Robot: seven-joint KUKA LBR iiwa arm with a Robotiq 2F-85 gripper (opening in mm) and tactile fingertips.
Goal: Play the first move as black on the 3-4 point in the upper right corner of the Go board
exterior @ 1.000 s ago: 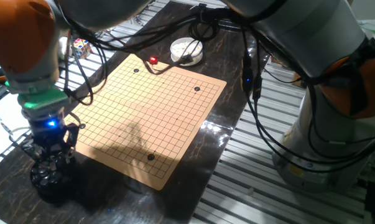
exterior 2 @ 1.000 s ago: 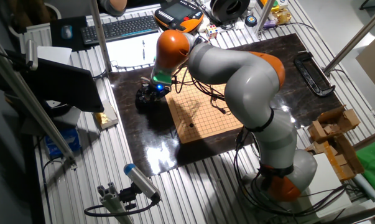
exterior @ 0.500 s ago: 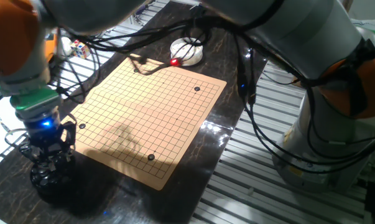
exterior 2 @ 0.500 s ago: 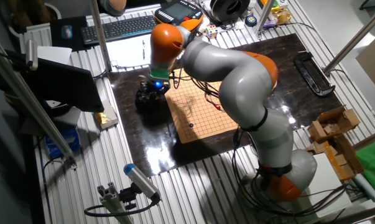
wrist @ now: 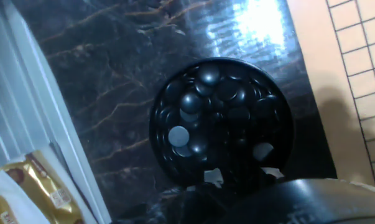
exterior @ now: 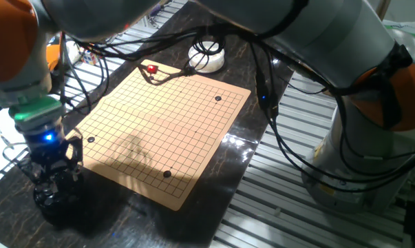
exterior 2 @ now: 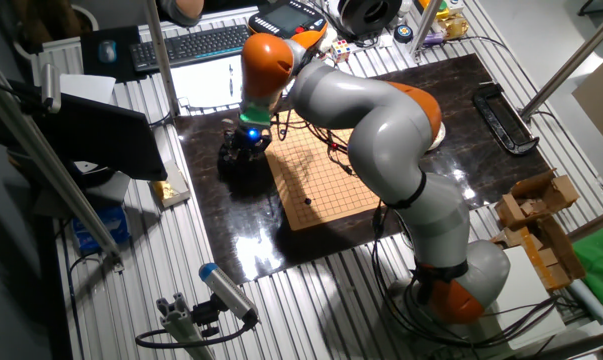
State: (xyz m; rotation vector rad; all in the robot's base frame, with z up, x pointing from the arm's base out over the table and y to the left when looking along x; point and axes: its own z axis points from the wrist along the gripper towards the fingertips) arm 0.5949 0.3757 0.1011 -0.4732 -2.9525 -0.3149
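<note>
Since a second ago the red-tipped cable (exterior: pixel 151 68) has swung from beside the white bowl (exterior: pixel 207 58) over to the far left corner of the Go board (exterior: pixel 162 124), and the arm's orange joint (exterior 2: pixel 264 62) has shifted slightly; the gripper (exterior: pixel 52 178) stays above the black bowl (wrist: pixel 221 121). That bowl sits on the dark marble worktop (wrist: pixel 100 68) just off the board's near left edge and is heaped with glossy black stones (wrist: pixel 190 102). The jaws are part open, but whether they are holding anything cannot be told: the hand view shows only a dark, blurred part at the bottom edge, and the fixed views show the gripper as a dark mass. Four black dots lie on the board's grid, one now hidden by the cable. A gold-wrapped packet (wrist: pixel 32 190) lies on the ribbed metal surface left of the bowl.
</note>
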